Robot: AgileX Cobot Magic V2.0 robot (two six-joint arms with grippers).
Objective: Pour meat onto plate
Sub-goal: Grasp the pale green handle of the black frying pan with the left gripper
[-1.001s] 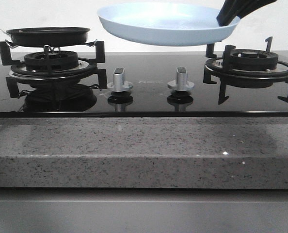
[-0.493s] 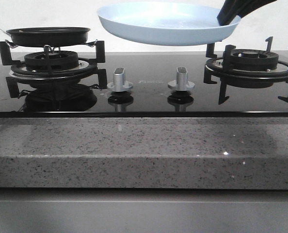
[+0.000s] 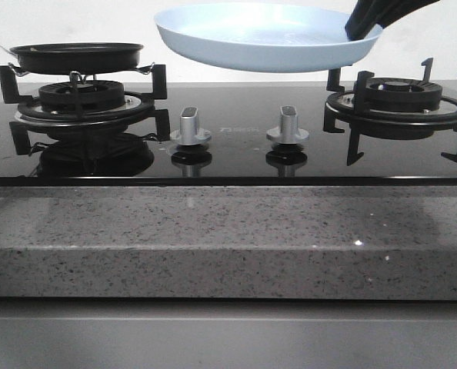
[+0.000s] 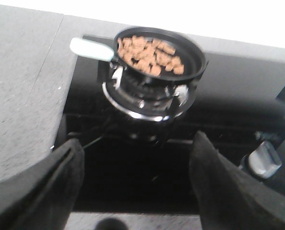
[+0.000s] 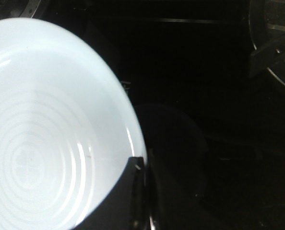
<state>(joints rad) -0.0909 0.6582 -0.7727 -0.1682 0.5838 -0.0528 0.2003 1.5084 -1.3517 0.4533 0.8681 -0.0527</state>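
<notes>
The pale light-blue plate point(image 3: 263, 38) hangs level in the air above the middle of the hob. My right gripper point(image 3: 361, 29) is shut on its right rim; the right wrist view shows the plate point(image 5: 41, 129) empty, with the fingers point(image 5: 133, 191) clamped on its edge. The meat point(image 4: 151, 54) is a heap of small brown chunks in the black frying pan point(image 4: 195, 64) with a pale handle point(image 4: 90, 49), on the left burner point(image 3: 82, 100). My left gripper point(image 4: 137, 153) is open and empty, held above the hob's front edge, short of the pan. It is out of the front view.
Two silver knobs point(image 3: 190, 127) point(image 3: 287, 127) stand at the hob's middle. The right burner point(image 3: 398, 104) has a bare black grate below the plate's held edge. A speckled grey counter point(image 3: 228, 238) runs along the front.
</notes>
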